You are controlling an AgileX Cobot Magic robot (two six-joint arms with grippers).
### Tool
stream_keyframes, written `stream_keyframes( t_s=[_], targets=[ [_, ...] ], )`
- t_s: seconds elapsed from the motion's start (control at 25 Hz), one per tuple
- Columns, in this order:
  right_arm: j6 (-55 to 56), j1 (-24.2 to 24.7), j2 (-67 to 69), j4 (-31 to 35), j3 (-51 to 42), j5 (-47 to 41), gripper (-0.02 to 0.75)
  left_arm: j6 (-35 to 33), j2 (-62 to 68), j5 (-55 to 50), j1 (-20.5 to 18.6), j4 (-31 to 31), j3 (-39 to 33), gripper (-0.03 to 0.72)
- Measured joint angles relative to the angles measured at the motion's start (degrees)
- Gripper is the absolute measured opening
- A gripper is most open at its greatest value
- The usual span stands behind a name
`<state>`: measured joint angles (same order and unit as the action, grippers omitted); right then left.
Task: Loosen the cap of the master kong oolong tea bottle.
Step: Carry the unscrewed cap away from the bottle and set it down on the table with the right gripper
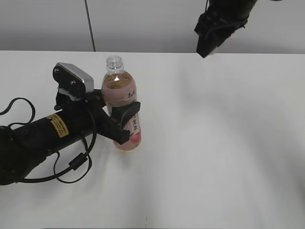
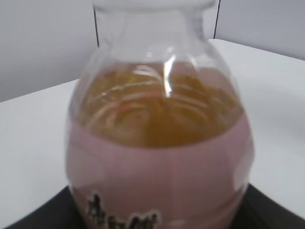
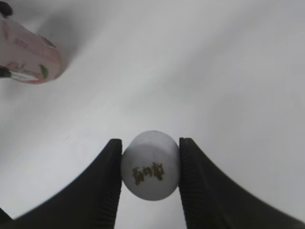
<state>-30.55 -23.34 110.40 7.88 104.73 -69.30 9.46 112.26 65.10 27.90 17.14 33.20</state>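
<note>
Black right end effector [image 3: 150, 191] is clamped on the white cap [image 3: 150, 171], one finger on each side, raised well above the tabletop [image 1: 224, 143]. Left end effector [image 1: 125, 121] is closed around the pink-labelled body of the master kong oolong tea bottle [image 1: 120, 95]. Bottle stands upright left of centre, nearer the far edge, its neck uncapped, amber tea filling it to the shoulder. Cap and bottle are well apart

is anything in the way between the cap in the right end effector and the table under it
Nothing visible. The cap is pinched in the right end effector, and only bare table lies below; the bottle stands off to the side.
</note>
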Motion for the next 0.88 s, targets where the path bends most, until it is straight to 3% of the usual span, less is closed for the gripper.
stream_keyframes(
  t_s=[0.24,0.48,0.88],
  targets=[
    [5.2,0.0,0.7,-1.4,-13.2,0.4,0.277,0.0,0.0,0.0,0.0,2.3,0.1,0.403],
    [7.5,1.4,3.4,-1.7,-25.8,9.3,0.277,0.0,0.0,0.0,0.0,5.6,0.1,0.403],
    [8.0,4.1,9.5,-2.0,-30.6,19.7,0.277,0.0,0.0,0.0,0.0,8.4,0.2,0.403]
  ],
)
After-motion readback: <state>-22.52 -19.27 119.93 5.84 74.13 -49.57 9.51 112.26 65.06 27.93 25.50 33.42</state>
